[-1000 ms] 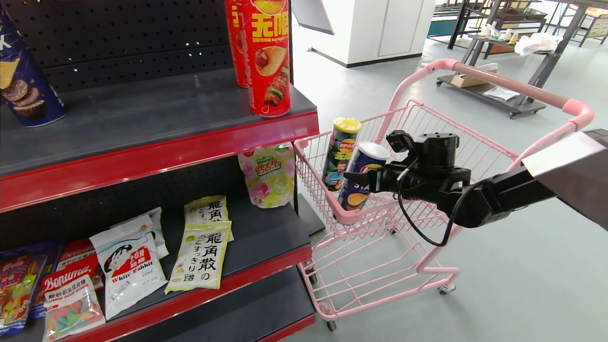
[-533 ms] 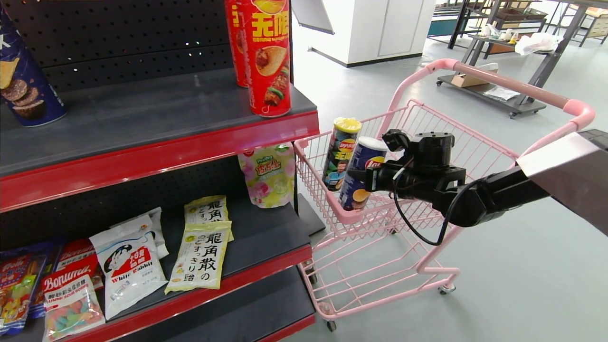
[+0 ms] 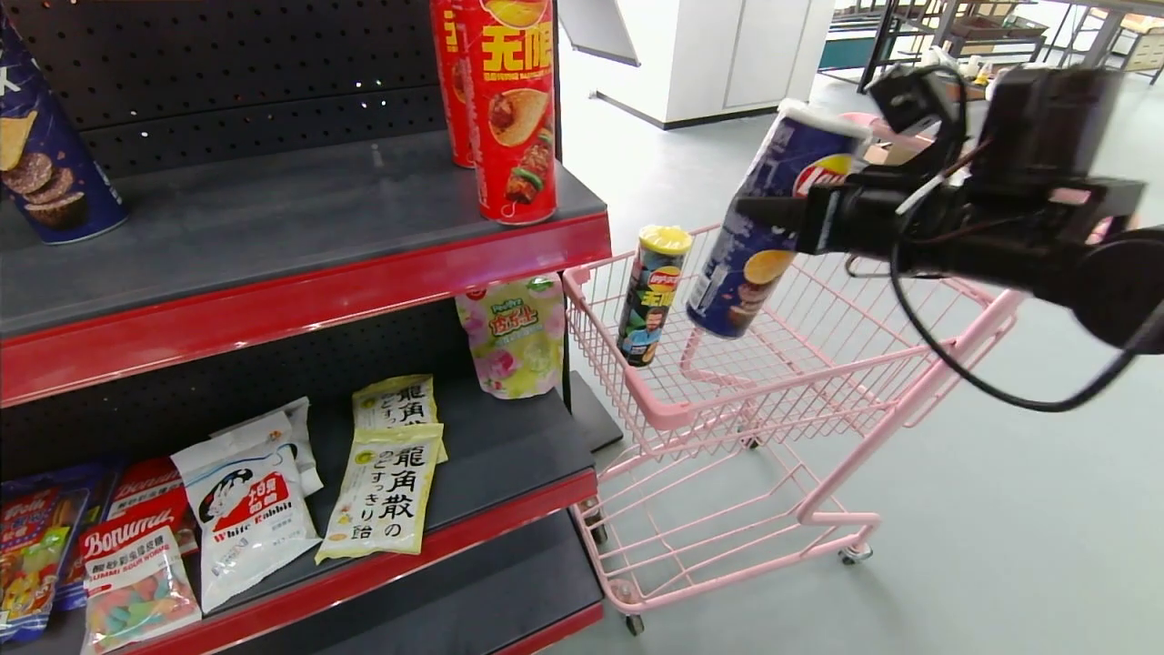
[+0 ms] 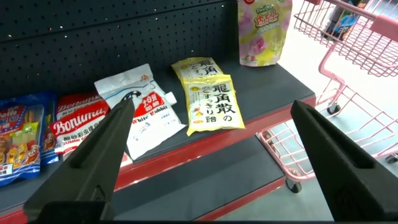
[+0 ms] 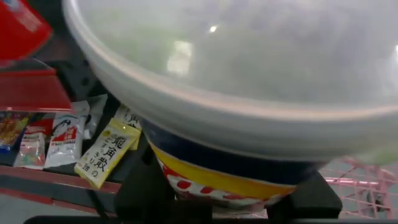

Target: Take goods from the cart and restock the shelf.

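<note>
Head view: blue can (image 3: 741, 282) pinched at mid-body by right gripper (image 3: 773, 214), clear above cart (image 3: 655, 409). Long axis tilted, lid (image 3: 818, 116) up, base down toward the left, where upper shelf (image 3: 273, 218) lies.
Left wrist view: left gripper (image 4: 211, 106) spread wide, holding nothing, over lower shelf (image 4: 273, 81).
Right wrist view: lid close to the lens, dark fingers (image 5: 140, 193) clamping the can below it.
Next move: probably a rightward carry by the right arm, the can still tilted on the way.

Blue chip can (image 3: 746, 264) tilted above pink cart (image 3: 668, 416); yellow-lidded can (image 3: 650, 300) inside.
</note>
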`<state>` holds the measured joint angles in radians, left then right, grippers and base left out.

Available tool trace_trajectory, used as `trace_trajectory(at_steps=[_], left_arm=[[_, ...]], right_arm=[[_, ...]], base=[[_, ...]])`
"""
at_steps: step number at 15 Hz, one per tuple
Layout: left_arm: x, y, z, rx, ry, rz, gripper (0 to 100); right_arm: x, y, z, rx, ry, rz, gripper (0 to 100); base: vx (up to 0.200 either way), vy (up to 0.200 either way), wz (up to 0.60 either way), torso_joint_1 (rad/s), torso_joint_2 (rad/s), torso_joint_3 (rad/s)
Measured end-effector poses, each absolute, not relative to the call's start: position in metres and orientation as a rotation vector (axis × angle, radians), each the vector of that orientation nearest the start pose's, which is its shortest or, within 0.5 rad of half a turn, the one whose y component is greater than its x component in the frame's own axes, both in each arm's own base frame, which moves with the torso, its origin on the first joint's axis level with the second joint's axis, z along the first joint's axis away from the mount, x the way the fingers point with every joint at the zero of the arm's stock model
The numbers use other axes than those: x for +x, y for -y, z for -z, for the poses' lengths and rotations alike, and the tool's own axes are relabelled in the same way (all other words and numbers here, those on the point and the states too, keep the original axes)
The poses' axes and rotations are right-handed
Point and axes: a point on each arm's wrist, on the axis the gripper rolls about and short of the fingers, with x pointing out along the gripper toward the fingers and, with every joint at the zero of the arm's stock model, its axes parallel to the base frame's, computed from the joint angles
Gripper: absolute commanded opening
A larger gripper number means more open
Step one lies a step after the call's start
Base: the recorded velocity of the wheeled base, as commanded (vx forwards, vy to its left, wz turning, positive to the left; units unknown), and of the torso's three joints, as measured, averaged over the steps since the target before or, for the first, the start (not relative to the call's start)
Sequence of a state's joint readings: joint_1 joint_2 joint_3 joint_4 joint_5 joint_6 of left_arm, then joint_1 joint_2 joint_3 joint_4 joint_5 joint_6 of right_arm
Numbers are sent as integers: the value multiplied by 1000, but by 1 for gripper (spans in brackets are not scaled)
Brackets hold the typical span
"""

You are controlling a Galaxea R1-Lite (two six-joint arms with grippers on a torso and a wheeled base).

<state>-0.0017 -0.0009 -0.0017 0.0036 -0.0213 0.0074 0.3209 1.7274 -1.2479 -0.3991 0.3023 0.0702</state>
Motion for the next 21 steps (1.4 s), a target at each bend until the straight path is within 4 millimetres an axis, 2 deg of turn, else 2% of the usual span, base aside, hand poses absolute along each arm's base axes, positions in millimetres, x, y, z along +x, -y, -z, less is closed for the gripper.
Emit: trace_trajectory(at_steps=[1,3,6,9,13,17,21], left_arm=[[-23,0,-76,7,-1,23,100],[-23,0,-76,8,-1,23,100],[-23,0,-76,11,-1,23,100],[-23,0,-76,11,-1,23,100],[-23,0,-76,11,-2,23,100],[-23,0,-76,11,-1,23,100],[-23,0,-76,11,-1,23,100]], right_arm=[[296,-104,-289,50,-89,-599,0],[251,-86,-294,22,-137,-524,0],[181,-52,-262,10,-277,-424,0],[138,-28,-235,-22,-324,-319,0],[120,-24,-237,-37,-278,-326,0],[111,-31,-239,-59,-274,-421,0],[109,-36,-239,-79,-267,-473,0]], base=[[0,0,0,0,0,0],[0,0,0,0,0,0],[0,0,0,0,0,0],[0,0,0,0,0,0],[0,0,0,14,-47,-30],[0,0,0,130,-410,-284],[0,0,0,180,-522,-339]])
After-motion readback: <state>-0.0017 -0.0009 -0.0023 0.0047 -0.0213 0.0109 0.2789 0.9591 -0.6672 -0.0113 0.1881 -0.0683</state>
